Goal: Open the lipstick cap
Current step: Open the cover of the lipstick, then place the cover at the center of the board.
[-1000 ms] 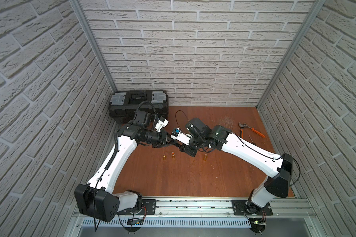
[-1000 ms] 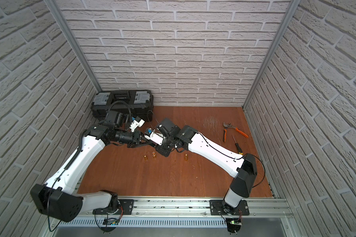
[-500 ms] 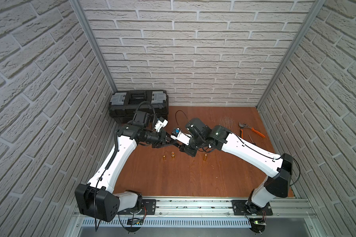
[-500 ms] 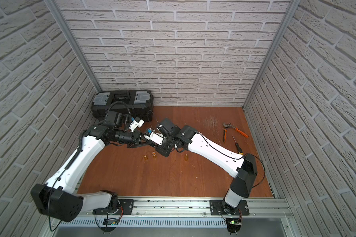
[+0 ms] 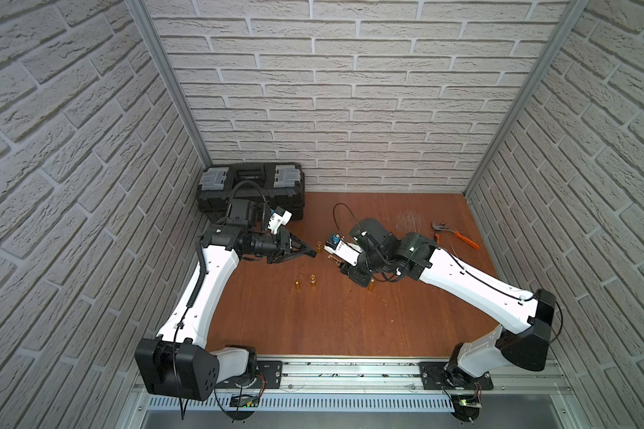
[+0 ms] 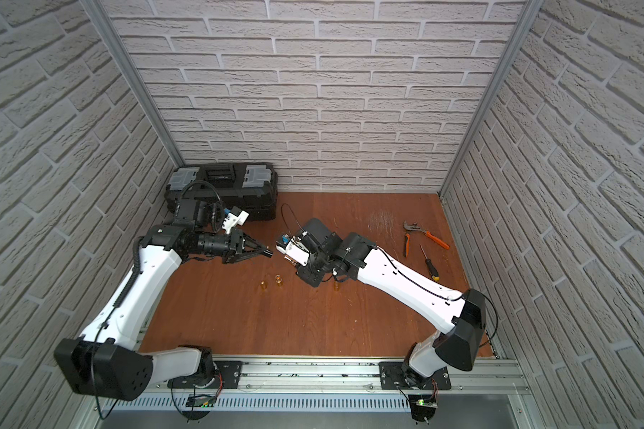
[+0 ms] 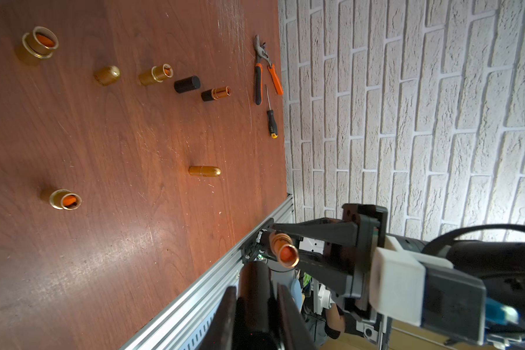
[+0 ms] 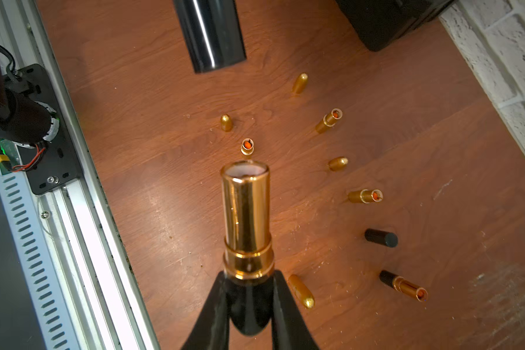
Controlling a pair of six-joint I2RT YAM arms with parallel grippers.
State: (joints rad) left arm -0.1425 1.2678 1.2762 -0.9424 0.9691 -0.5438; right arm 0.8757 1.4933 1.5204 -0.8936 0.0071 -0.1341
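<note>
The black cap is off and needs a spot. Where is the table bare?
Widest bare wood: the front strip between the scattered gold lipsticks and the rail. A smaller patch lies at the back, between the toolbox and the pliers. The middle is crowded with those lipsticks and their loose caps.

Black toolbox (image 5: pixel 251 185), lid shut, grey latches, in the far left corner against the brick wall (image 5: pixel 350 111). Orange-handled pliers (image 6: pixel 435 239) lie flat on the wooden table (image 5: pixel 313 323) near the right wall. Screwdriver (image 6: pixel 429 260) just beside them, possibly touching; unclear. Aluminium rail (image 5: pixel 350 371) along the near edge.
</note>
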